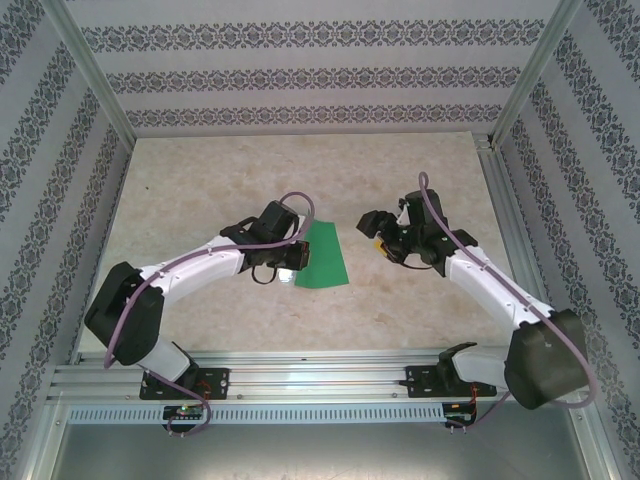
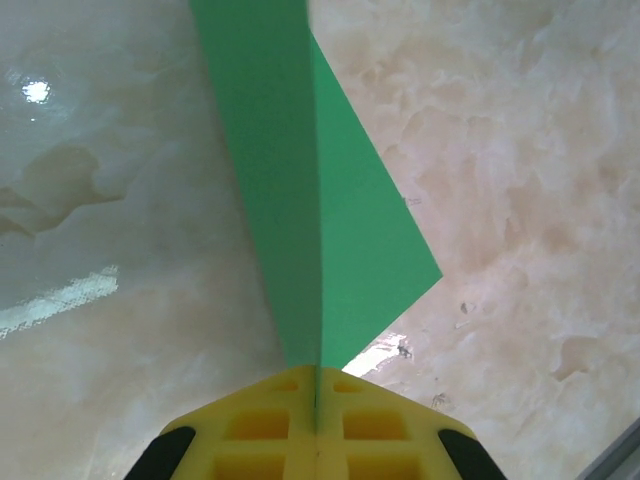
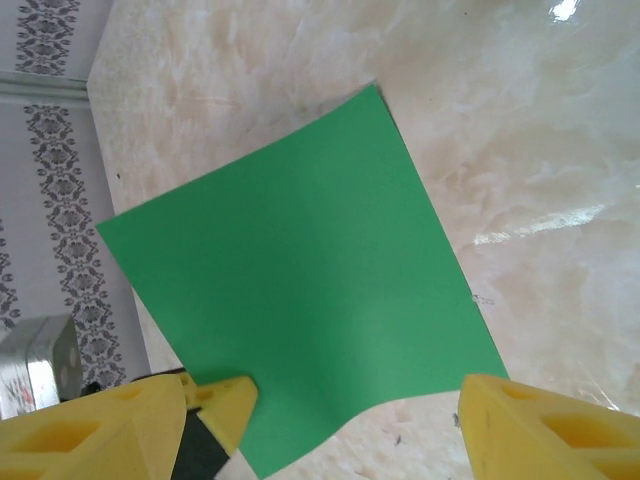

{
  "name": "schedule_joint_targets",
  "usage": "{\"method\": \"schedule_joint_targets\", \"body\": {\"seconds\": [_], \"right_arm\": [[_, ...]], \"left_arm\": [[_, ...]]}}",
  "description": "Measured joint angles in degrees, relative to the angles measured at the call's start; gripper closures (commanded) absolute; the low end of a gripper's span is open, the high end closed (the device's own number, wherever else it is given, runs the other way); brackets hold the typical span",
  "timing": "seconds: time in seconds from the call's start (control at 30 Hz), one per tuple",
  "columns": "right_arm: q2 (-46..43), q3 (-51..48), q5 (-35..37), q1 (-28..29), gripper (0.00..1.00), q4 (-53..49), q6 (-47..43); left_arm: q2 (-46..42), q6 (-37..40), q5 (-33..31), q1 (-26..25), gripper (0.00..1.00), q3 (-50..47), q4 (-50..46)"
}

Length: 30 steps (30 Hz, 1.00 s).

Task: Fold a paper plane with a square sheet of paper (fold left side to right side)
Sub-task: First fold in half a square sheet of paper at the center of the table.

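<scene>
Top external view: the square sheet of paper (image 1: 322, 257) lies as a bright green four-sided patch on the pale marbled bench (image 1: 200, 180). The left pincer (image 1: 290, 262) is at the sheet's left edge. The right pincer (image 1: 375, 232) is off to the sheet's right, apart from it. From this height I cannot tell how either pincer's jaws stand.

The left wrist view settles it for the left arm. The paper (image 2: 300, 200) runs straight up from the left pincer (image 2: 317, 385), whose yellow fingers (image 2: 260, 430) are pressed together with the green edge nipped between them. A sharp line climbs the sheet from the jaws, with a darker panel to the line's left and a lighter, pointed panel to its right. Whether that line is a crease or only a bend I cannot tell.

The right wrist view shows the other face of the sheet (image 3: 300, 290), smooth and evenly green, one corner pointing away over the bench (image 3: 520, 130). The right pincer (image 3: 355, 410) stands wide apart, its yellow fingers (image 3: 530, 425) on either side of the sheet's near edge, gripping nothing. Beyond the sheet's left corner rises a patterned wall (image 3: 50, 160).
</scene>
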Motion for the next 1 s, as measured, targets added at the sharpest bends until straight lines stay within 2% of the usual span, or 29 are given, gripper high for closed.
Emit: {"method": "schedule_joint_targets", "body": {"seconds": [0.4,0.8,1.0], "right_arm": [[17.57,20.41,-0.04,3.67,0.31,-0.96,3.04],[27.71,26.91,-0.09,6.08,0.39,-4.55,1.79],[30.05,29.94,-0.52,7.13,0.47,-5.51,1.07]], "left_arm": [[4.81,5.40,-2.10,-1.64,0.99,5.70,-2.29],[5.64,5.51,-2.16,-2.12,0.97,5.90,-2.32],[6.54,5.51,-2.32,-2.12,0.96,6.32,-2.34]]}}
